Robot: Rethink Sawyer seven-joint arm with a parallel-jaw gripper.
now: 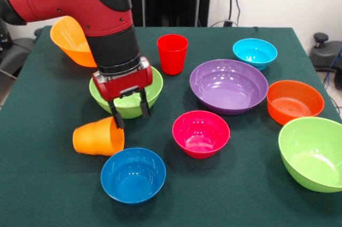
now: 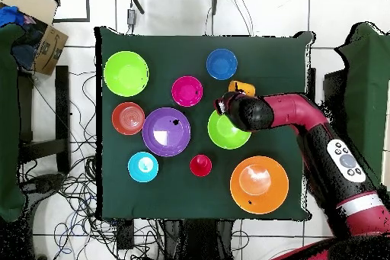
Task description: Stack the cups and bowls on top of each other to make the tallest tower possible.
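My gripper [image 1: 133, 120] hangs open over the table's middle left, with nothing between its fingers. One fingertip [image 1: 119, 124] is at the rim of an orange cup [image 1: 98, 137] [image 2: 242, 88] lying on its side, mouth toward the gripper. Whether they touch I cannot tell. A lime green bowl [image 1: 156, 89] [image 2: 227, 131] sits just behind the gripper. The red cup [image 1: 172, 53] [image 2: 200, 165] stands upright and alone. Around it are the purple [image 1: 228, 85], pink [image 1: 201, 133], dark blue [image 1: 133, 174], light blue [image 1: 255, 52], orange [image 1: 295, 101] and second lime green [image 1: 312, 152] bowls, the purple and orange ones rim to rim.
A large yellow-orange bowl [image 1: 69, 40] [image 2: 259, 184] sits at the far left corner, partly hidden behind the arm. The green tablecloth [image 1: 240, 200] covers the whole table. Cables and a cardboard box [image 2: 46, 40] lie on the floor around it.
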